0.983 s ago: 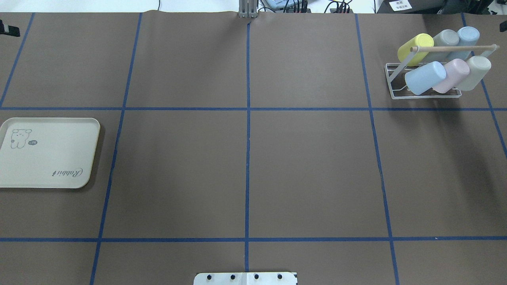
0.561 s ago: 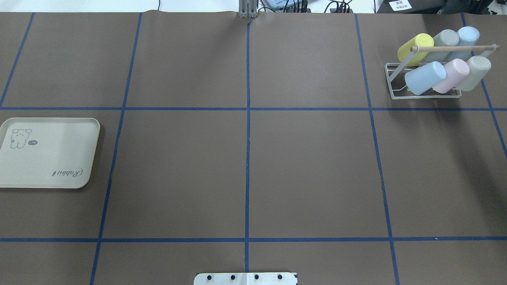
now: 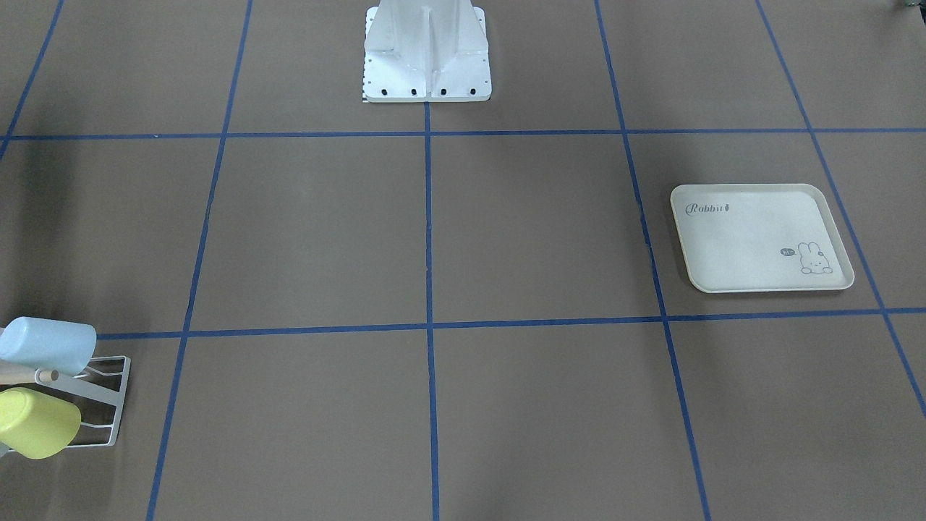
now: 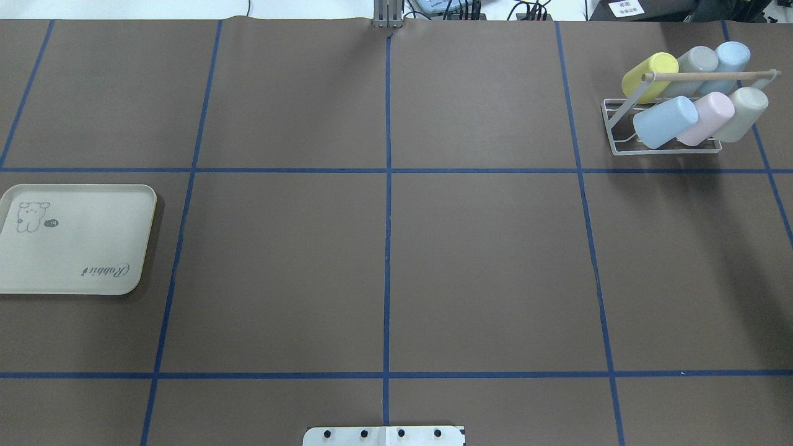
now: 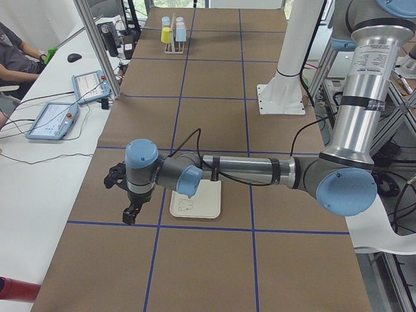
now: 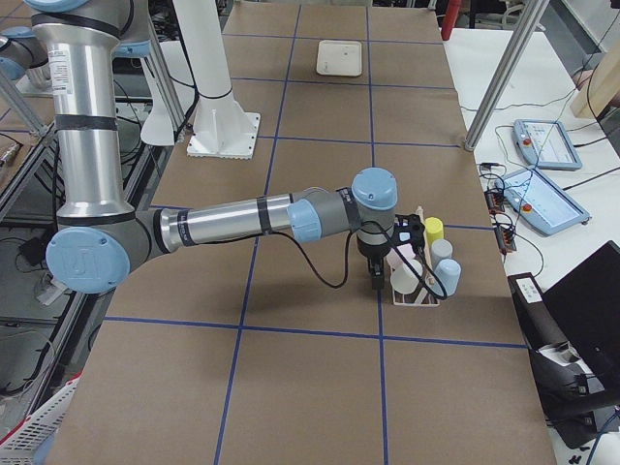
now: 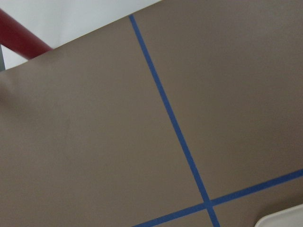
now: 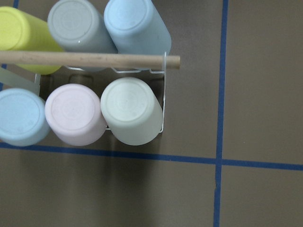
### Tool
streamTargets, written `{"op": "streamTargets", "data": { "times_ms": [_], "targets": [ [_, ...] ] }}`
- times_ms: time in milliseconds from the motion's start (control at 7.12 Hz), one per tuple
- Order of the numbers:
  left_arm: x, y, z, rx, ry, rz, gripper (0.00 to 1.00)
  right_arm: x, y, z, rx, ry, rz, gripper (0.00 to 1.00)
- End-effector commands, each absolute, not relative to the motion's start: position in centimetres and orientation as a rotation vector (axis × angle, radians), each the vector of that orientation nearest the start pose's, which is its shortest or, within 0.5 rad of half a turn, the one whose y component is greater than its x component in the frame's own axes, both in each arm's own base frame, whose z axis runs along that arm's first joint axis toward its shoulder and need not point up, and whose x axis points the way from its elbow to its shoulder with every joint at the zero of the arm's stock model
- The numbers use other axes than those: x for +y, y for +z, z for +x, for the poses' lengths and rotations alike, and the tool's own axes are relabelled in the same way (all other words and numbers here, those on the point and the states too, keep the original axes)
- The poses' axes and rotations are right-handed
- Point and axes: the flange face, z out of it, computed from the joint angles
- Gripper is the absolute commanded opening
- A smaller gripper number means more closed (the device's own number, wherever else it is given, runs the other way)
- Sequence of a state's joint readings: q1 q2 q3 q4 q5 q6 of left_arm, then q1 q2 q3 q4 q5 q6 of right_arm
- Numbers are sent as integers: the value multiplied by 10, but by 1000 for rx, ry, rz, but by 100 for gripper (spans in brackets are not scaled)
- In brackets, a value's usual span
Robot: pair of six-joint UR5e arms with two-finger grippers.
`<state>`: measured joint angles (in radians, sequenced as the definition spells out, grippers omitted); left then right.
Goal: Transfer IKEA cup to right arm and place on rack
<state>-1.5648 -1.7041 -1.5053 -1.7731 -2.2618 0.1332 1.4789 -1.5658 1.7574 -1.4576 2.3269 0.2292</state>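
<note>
Nothing has shifted: rack (image 4: 619, 147) at table (image 4: 483, 260) far-right corner holds six cups (image 4: 666, 121), tray (image 4: 74, 248) lettered "Rabbit" sits at left edge, whether left gripper (image 5: 129, 216) and right gripper (image 6: 376, 283) are open cannot be told, seen only from the side

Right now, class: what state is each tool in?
Left tool: cannot be told, seen only from the side.
Right tool: cannot be told, seen only from the side.

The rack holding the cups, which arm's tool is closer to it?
Right. The right tool hangs close beside the rack; the left tool is at the table's opposite end, by the rabbit tray.
</note>
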Motion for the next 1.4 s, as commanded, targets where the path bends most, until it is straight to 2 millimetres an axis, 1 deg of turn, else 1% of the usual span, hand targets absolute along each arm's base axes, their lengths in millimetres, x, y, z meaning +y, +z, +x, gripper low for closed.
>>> {"op": "streamTargets", "data": {
  "times_ms": [0, 140, 281, 421, 561, 702, 842, 1123, 1263],
  "targets": [
    [-510, 583, -65, 709, 215, 264, 100, -489, 549, 23, -786, 71, 132, 99],
    [-508, 575, -64, 723, 220, 277, 100, -492, 544, 19, -789, 63, 137, 99],
    [-514, 575, -61, 748, 198, 243, 100, -492, 549, 14, -790, 56, 125, 99],
    [-522, 567, -60, 752, 185, 216, 100, -494, 541, 13, -805, 46, 137, 99],
    [-524, 563, -59, 778, 132, 157, 100, -497, 535, 11, -826, 42, 133, 99],
    [-522, 561, -56, 829, 122, 143, 100, -487, 525, 13, -826, 38, 155, 99],
    [-521, 559, -55, 833, 124, 148, 100, -470, 530, 14, -824, 42, 148, 99],
    [-521, 556, -54, 834, 130, 158, 100, -469, 533, 15, -814, 47, 145, 99],
    [-521, 553, -54, 834, 133, 164, 100, -460, 543, 16, -812, 58, 122, 99]
  ]
}}
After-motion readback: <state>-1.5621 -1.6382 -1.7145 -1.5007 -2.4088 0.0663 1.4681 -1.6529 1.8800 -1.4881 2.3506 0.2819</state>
